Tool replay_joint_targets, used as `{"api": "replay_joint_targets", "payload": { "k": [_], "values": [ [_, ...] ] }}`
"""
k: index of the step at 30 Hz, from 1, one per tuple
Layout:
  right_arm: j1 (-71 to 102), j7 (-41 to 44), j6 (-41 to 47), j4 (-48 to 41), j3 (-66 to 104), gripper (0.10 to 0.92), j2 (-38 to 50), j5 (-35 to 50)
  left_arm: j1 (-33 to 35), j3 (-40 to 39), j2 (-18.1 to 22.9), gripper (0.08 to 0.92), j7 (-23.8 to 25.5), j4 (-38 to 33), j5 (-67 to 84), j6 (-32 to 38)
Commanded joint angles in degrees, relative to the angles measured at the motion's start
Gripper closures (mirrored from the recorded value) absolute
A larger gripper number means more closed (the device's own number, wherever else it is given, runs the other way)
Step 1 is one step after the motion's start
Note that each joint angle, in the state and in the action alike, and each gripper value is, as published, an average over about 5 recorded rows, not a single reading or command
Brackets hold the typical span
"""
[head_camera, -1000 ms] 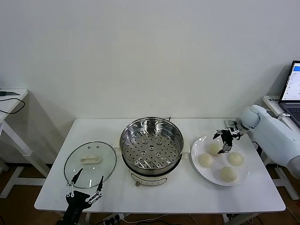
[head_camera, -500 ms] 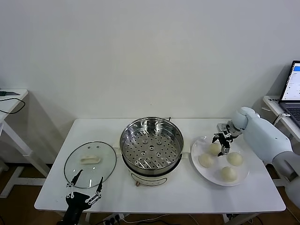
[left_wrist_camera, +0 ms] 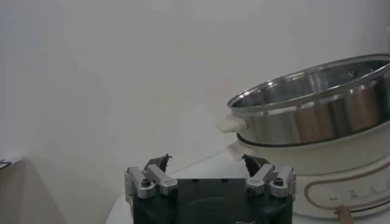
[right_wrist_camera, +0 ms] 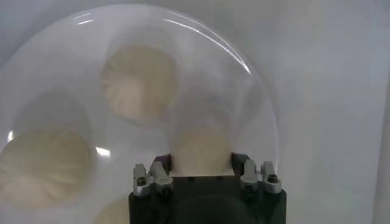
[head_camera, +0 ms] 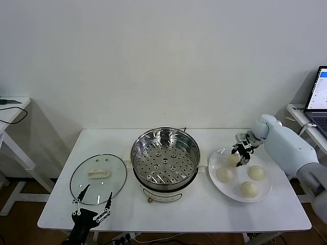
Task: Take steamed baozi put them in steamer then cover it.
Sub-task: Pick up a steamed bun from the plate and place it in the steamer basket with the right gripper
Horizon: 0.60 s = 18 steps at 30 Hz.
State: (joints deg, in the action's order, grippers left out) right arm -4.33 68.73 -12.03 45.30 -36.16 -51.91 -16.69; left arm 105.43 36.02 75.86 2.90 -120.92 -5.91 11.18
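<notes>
White table [head_camera: 56, 217] against bare wall | your right gripper [head_camera: 240, 155] clasps the rear baozi [head_camera: 234, 160] on the plate [head_camera: 220, 188], right of frame | steamer [head_camera: 165, 156] lies to its left, centre frame | left gripper [head_camera: 92, 202] released, lower left.

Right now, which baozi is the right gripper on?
The baozi at the plate's back edge, nearest the wall; the right gripper straddles it, the other three lie clear.

Four baozi sit on a white plate [head_camera: 217, 182] right of the steamer [head_camera: 164, 158]: smooth cream domes, the far baozi [head_camera: 234, 160] nearest the wall, then the left baozi [head_camera: 224, 174], the right baozi [head_camera: 256, 173] and the front baozi [head_camera: 249, 189]. Steamer's open, shiny steel, perforated tray bare. The cover [head_camera: 98, 178] lies flat to its left, handle up.
</notes>
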Motion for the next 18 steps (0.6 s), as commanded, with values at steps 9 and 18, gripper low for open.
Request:
{"api": "replay_joint_targets", "payload": {
  "k": [9,18],
  "values": [
    [-25.7,0.9,-15.0,25.9,-17.7,0.339,1.1,8.8,-0.1,-0.4,-0.1,0.177,-0.1,-0.5,0.0,0.1],
    [-32.8,-0.4,-24.3,30.8,-23.6,0.338,-8.7,7.8,0.0,-0.5,-0.1,0.177,-0.4,-0.9,0.0,0.0]
  ]
}}
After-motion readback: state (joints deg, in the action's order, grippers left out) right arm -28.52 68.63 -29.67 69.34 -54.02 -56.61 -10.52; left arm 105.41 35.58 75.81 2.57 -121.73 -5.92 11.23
